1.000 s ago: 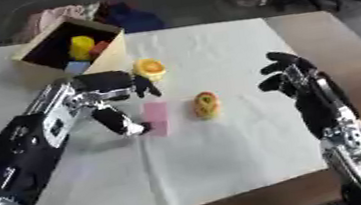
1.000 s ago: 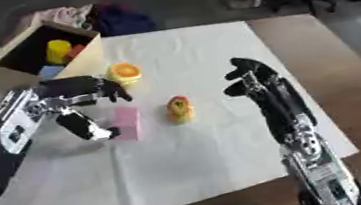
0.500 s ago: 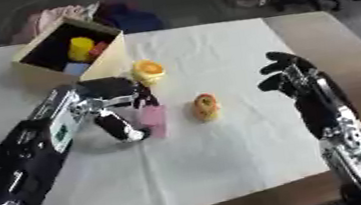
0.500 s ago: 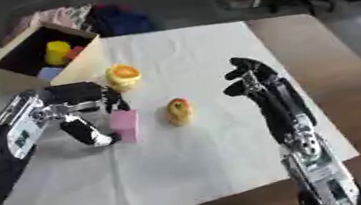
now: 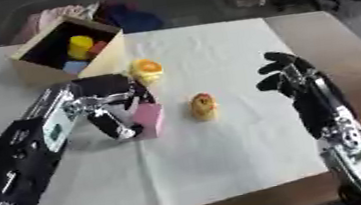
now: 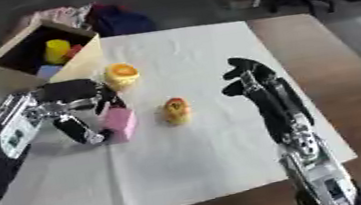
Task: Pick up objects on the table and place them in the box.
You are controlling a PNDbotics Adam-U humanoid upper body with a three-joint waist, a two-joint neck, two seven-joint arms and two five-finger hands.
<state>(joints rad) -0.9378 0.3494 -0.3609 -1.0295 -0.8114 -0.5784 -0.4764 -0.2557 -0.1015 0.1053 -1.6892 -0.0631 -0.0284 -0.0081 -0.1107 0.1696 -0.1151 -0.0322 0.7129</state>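
A pink block (image 5: 149,120) stands on the white cloth, and my left hand (image 5: 103,105) is curled round it, thumb on its near left side and fingers over its top. A small yellow and orange toy (image 5: 203,107) lies just right of the block. A yellow and orange round object (image 5: 146,70) sits behind the block, near the box. The tan wooden box (image 5: 31,70) stands at the back left, holding a yellow cylinder (image 5: 80,46), a red piece and a blue piece. My right hand (image 5: 291,77) hovers at the right with fingers relaxed, apart from every object.
The white cloth (image 5: 219,164) covers most of the table; bare brown wood (image 5: 352,70) shows at the right. Coloured fabric (image 5: 57,16) lies behind the box. Dark chairs stand beyond the table's far edge.
My left hand has stayed at the pink block and closed its fingers round it. The right hand has stayed in place.
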